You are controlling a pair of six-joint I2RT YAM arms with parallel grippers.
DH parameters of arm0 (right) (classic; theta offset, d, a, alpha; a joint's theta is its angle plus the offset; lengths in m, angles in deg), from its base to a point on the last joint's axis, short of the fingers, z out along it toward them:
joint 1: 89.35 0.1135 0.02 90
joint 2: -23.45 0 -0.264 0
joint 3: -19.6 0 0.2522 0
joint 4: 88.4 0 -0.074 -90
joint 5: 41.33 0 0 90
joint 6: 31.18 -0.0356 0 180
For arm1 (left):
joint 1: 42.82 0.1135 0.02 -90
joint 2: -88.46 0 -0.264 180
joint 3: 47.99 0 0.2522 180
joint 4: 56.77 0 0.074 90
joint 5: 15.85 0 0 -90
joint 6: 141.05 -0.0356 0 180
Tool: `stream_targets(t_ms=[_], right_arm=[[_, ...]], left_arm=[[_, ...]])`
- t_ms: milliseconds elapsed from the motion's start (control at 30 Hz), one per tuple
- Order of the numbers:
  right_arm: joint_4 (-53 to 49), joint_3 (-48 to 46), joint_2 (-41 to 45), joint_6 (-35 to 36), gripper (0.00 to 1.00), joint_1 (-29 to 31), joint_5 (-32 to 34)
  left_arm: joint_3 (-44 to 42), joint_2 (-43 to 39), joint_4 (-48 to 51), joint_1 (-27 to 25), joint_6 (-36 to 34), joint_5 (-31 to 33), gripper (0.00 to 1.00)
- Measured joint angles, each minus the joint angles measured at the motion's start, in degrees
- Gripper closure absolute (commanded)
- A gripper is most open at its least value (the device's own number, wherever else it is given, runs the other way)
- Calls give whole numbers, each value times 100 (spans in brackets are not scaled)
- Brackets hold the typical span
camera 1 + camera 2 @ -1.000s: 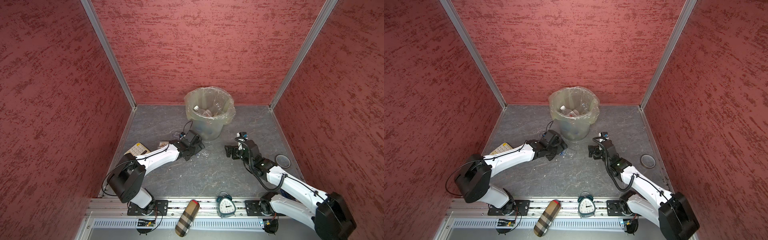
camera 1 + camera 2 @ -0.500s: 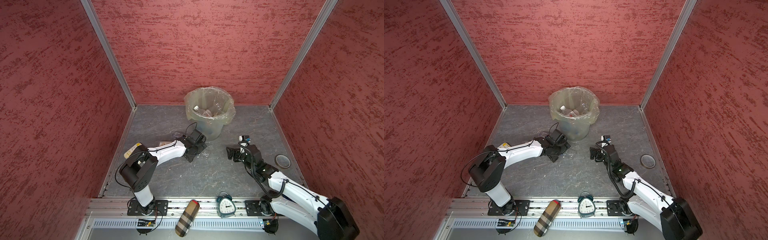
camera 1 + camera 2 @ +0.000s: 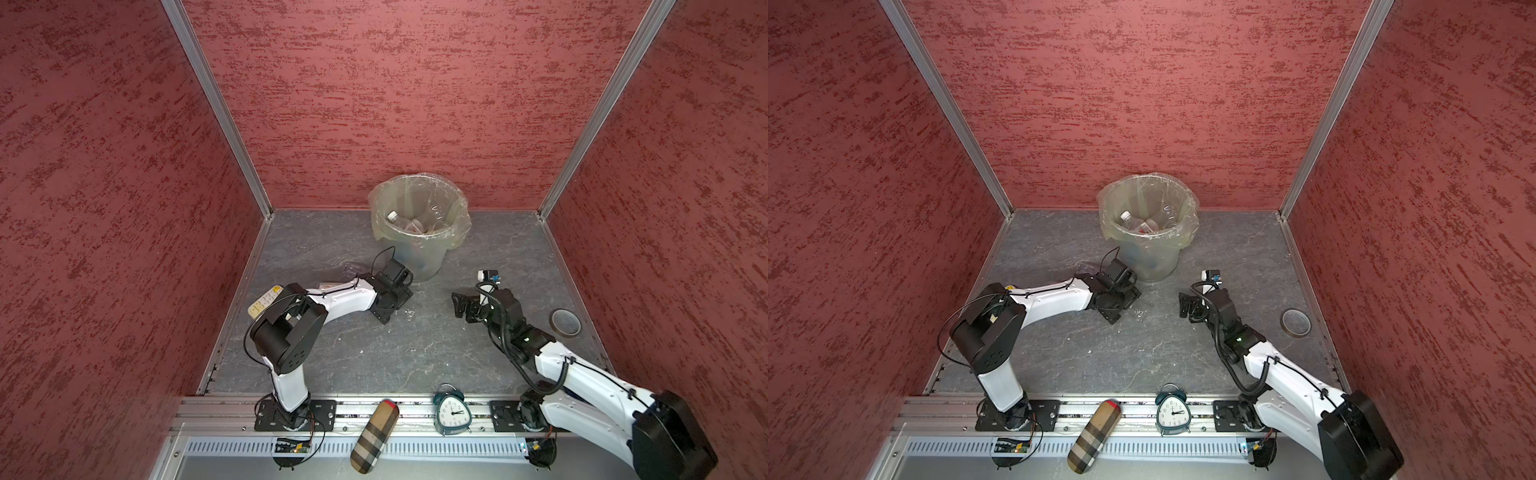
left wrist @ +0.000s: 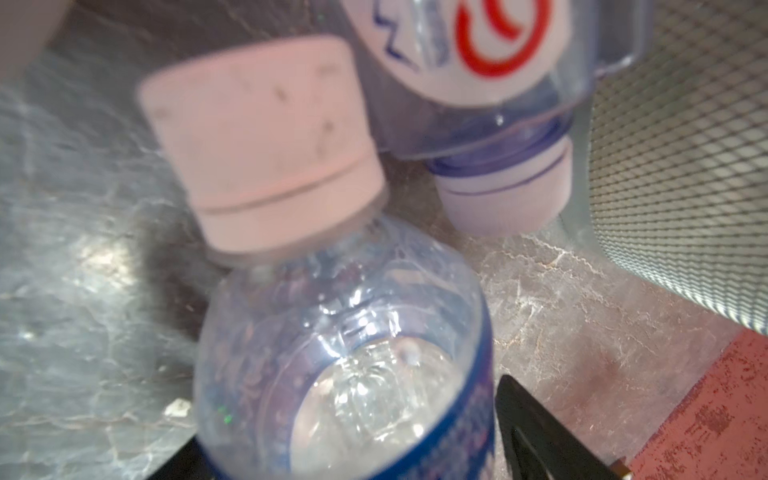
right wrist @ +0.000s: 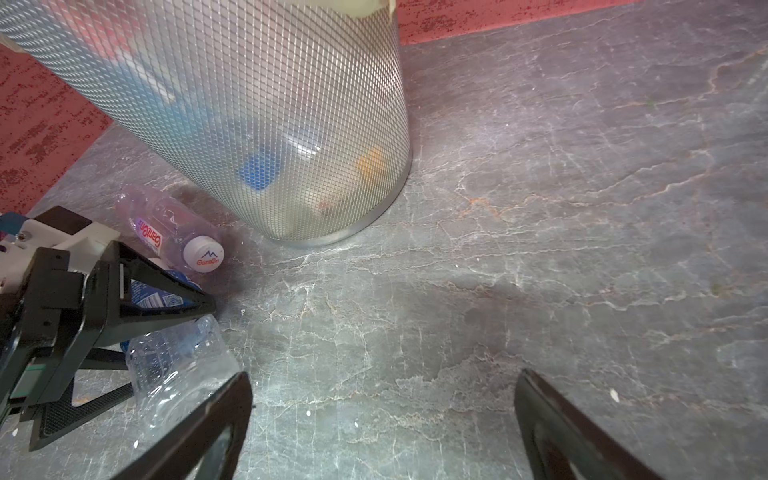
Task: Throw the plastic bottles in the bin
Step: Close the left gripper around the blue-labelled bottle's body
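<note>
While near bin [image 4: 681,166], fingers [image 4: 536,432] astride bottle [image 4: 345,374].

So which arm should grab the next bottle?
Left. The left tool straddles the blue-label bottle lying near the bin; the right tool hangs open over bare floor, farther off.
</note>
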Motion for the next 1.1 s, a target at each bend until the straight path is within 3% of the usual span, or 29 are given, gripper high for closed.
stream_targets(t_ms=[300, 467, 767, 1100], right_arm=[[42, 0, -136, 2, 1, 0, 0], [39, 0, -179, 2, 1, 0, 0], [83, 0, -223, 4, 1, 0, 2], [151, 0, -289, 7, 1, 0, 2]], left_arm=[[-35, -4, -92, 0, 44, -48, 31], [-138, -98, -232, -7, 74, -76, 44], [-444, -365, -319, -74, -55, -90, 45], [-896, -1447, -195, -527, -675, 251, 54]])
